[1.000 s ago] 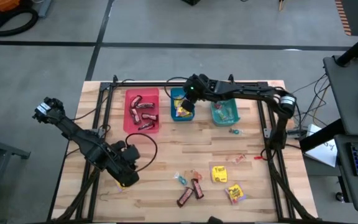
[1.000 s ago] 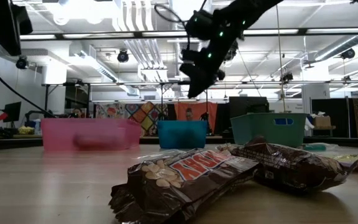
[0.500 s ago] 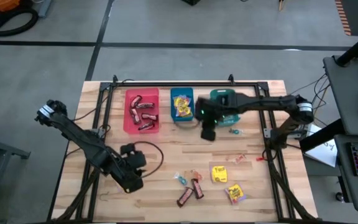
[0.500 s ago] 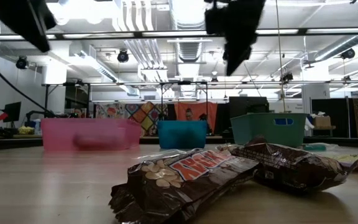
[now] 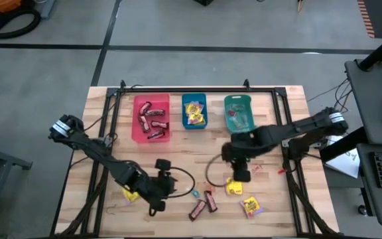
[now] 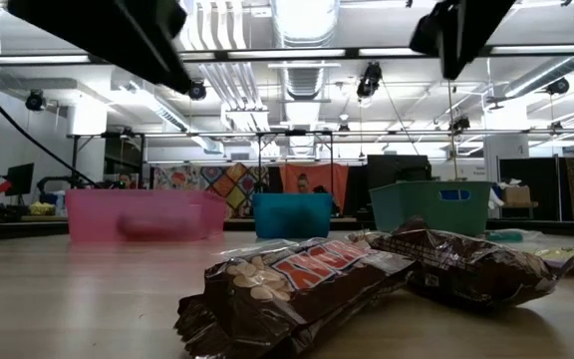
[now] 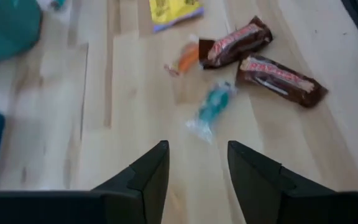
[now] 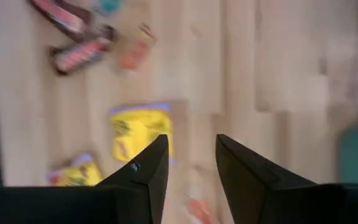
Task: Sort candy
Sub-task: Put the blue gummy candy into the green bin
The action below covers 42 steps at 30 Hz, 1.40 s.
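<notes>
Loose candy lies near the table's near edge. Two dark brown bars [image 5: 203, 205] rest flat side by side, with a teal twist-wrapped piece [image 5: 194, 192] to their left. Two yellow packets [image 5: 234, 186] [image 5: 251, 206] lie right of them, and another yellow packet [image 5: 130, 194] shows beside the left arm. My left gripper [image 5: 162, 192] [image 7: 197, 168] is open, low over the wood, just short of the teal piece [image 7: 211, 111]. My right gripper [image 5: 239, 172] [image 8: 191, 165] is open above the nearer yellow packet [image 8: 138, 134]. The bars [image 6: 307, 284] fill the low view.
Three bins stand in a row toward the far edge: red [image 5: 136, 119] with brown bars, blue [image 5: 185, 114] with yellow packets, teal [image 5: 228, 118]. Small orange-wrapped pieces [image 5: 255, 168] lie right of the right gripper. A black frame rail runs along the table's edges.
My right gripper has swung from above the blue bin toward the near edge and somewhat right, ending above the yellow packets. My left gripper has slid right along the near side toward the teal piece and the brown bars. The candy has stayed put.
</notes>
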Motion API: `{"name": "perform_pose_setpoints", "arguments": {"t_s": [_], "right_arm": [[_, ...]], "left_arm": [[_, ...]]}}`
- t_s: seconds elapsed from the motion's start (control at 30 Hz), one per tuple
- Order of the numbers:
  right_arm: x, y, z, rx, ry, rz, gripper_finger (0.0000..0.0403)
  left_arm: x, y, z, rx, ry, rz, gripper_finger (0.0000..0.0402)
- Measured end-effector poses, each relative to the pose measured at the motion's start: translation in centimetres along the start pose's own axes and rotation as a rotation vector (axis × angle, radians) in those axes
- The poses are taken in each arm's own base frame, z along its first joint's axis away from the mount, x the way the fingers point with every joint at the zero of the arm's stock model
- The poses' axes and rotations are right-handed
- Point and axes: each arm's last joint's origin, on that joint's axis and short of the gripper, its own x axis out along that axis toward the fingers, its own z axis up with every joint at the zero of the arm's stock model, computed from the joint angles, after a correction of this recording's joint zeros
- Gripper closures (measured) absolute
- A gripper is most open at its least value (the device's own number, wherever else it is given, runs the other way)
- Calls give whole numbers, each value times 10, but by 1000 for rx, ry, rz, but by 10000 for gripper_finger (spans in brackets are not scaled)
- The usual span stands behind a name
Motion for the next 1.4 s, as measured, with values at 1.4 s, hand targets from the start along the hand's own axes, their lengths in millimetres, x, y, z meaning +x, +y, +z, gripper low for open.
{"name": "perform_pose_setpoints", "arguments": {"t_s": [1.4], "right_arm": [[27,37,-63,169,-292,98,245]], "left_arm": [[130,36,-20,116,61,-362,368]]}}
